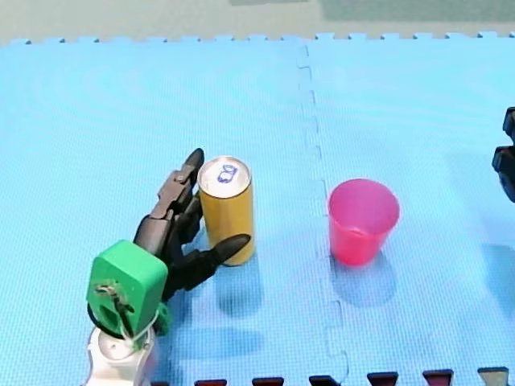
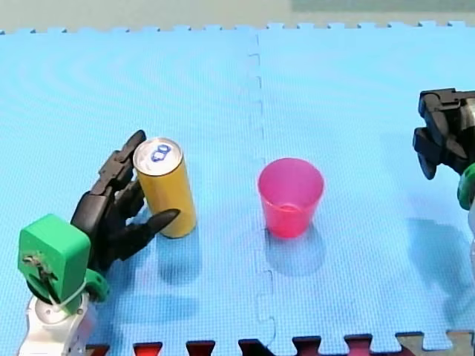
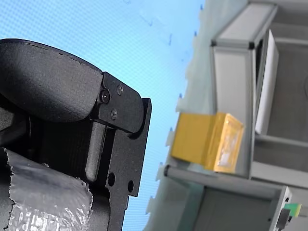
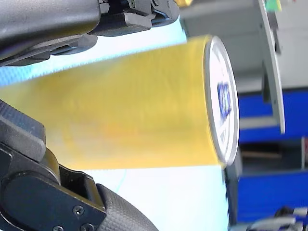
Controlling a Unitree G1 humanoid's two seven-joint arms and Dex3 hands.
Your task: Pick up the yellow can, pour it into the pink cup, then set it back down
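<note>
Contact: left hand point(image 1: 181, 233) clamped on the yellow can point(image 1: 227, 213), fingers point(image 1: 173, 197) behind, thumb in front, can upright on the blue mat point(image 1: 121, 121) near its front edge, left of the seam point(image 1: 316, 153). Pink cup point(image 1: 362, 221) stands right of the seam, apart from the can; right hand point(image 2: 441, 133) hovers at the mat's right edge, grip unreadable.

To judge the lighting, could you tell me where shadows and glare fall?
Head views: the yellow can, left hand around it, and pink cup throw shadows on the mat toward the robot; the right hand, at the right edge, shadows the mat too. Second wrist view: the can's lid gleams.
</note>
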